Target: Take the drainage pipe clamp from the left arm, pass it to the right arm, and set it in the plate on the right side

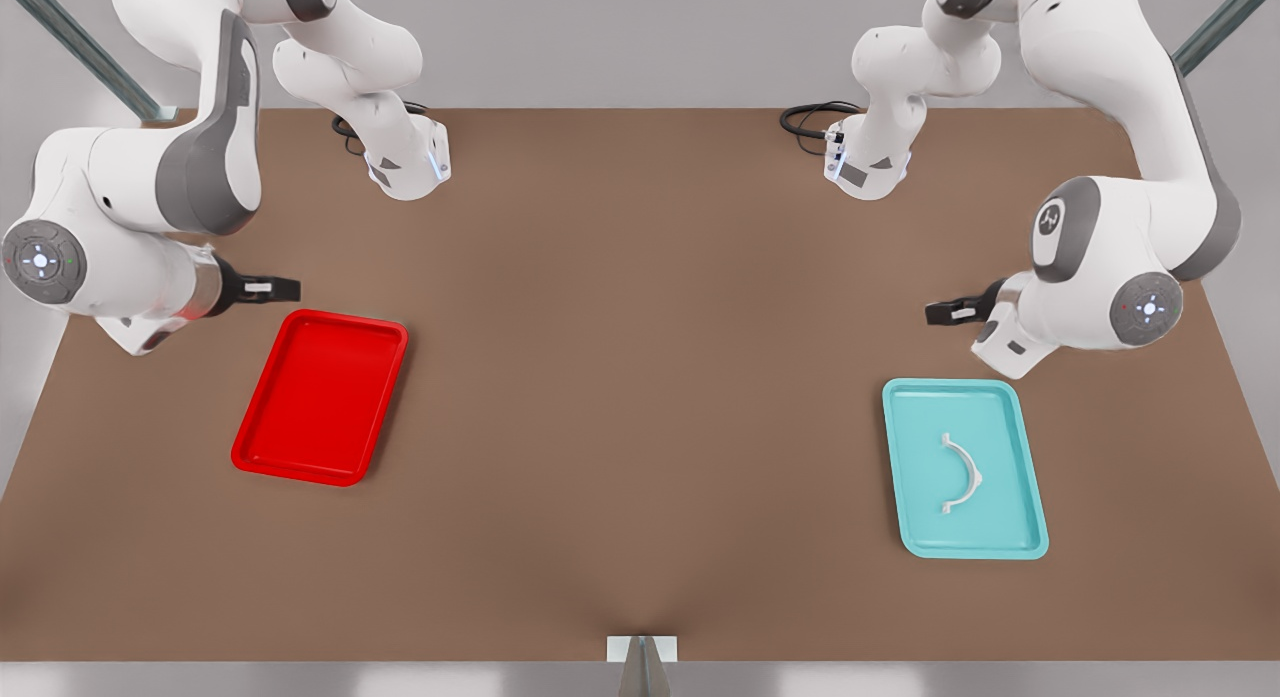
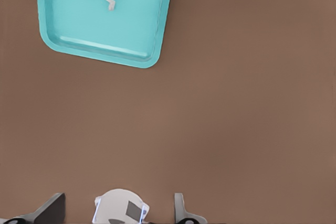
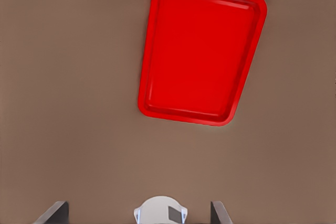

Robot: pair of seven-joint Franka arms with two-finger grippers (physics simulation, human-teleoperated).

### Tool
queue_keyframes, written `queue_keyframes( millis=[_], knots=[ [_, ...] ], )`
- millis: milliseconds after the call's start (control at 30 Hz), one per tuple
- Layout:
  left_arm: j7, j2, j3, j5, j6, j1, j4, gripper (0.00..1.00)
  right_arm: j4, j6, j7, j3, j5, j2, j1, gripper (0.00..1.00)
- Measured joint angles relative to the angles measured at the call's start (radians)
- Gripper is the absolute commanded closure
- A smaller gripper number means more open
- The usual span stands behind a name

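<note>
The left gripper [image 1: 948,311] hangs with its fingers [image 2: 50,211] spread wide around nothing, and out past their tips the one drainage pipe clamp [image 1: 962,473] lies curved in the single teal tray [image 1: 964,468]. It looks light, thin and fairly stiff, probably slick plastic, so I'd pinch it across the middle of the arch. The right gripper [image 1: 270,290] waits equally wide and empty, with the one red plate [image 1: 320,397] bare just beyond its fingertips [image 3: 52,214].

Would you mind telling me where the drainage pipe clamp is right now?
The drainage pipe clamp lies inside the teal tray on the front view's right, near the left gripper.
</note>
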State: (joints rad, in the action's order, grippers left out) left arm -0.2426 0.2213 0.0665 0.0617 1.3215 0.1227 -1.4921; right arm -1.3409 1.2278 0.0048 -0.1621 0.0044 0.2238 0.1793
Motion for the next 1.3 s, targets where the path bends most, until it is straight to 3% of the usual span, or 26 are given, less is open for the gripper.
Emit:
queue_keyframes(
  millis=[133,267,367,533,700,1100,1133,1200,1300],
  knots=[
    [0.006,0.038,0.009,-0.023,0.095,0.013,0.029,0.0,-0.006,0.1,0.001,0.0,0.004,-0.002,0.0,0.0],
    [0.03,0.306,0.048,-0.023,0.244,-0.057,0.097,0.0,-0.01,0.151,0.002,-0.001,0.015,-0.002,0.001,0.0],
    [0.062,0.402,0.051,-0.018,0.373,-0.101,0.087,0.0,-0.014,0.174,0.002,-0.001,0.019,0.001,0.003,0.0],
    [0.072,0.445,0.058,-0.015,0.603,-0.112,-0.083,0.0,-0.024,0.195,0.004,0.0,0.02,0.001,0.006,0.0],
    [0.056,0.499,0.058,0.022,0.798,-0.135,-0.143,0.0,-0.033,0.204,0.004,0.0,0.021,-0.001,0.006,0.0],
    [-0.011,0.501,0.059,0.037,0.937,-0.166,-0.212,0.0,-0.05,0.216,0.006,0.0,0.022,-0.002,0.006,0.0],
    [-0.016,0.502,0.059,0.037,0.941,-0.17,-0.212,0.03,-0.052,0.216,0.006,0.0,0.022,-0.002,0.006,0.0],
    [-0.027,0.506,0.058,0.038,0.95,-0.172,-0.211,0.25,-0.055,0.216,0.006,0.0,0.022,-0.002,0.007,0.0],
    [-0.042,0.509,0.058,0.037,0.96,-0.173,-0.211,0.33,-0.057,0.217,0.006,0.0,0.022,-0.002,0.008,0.0]
  ],
)
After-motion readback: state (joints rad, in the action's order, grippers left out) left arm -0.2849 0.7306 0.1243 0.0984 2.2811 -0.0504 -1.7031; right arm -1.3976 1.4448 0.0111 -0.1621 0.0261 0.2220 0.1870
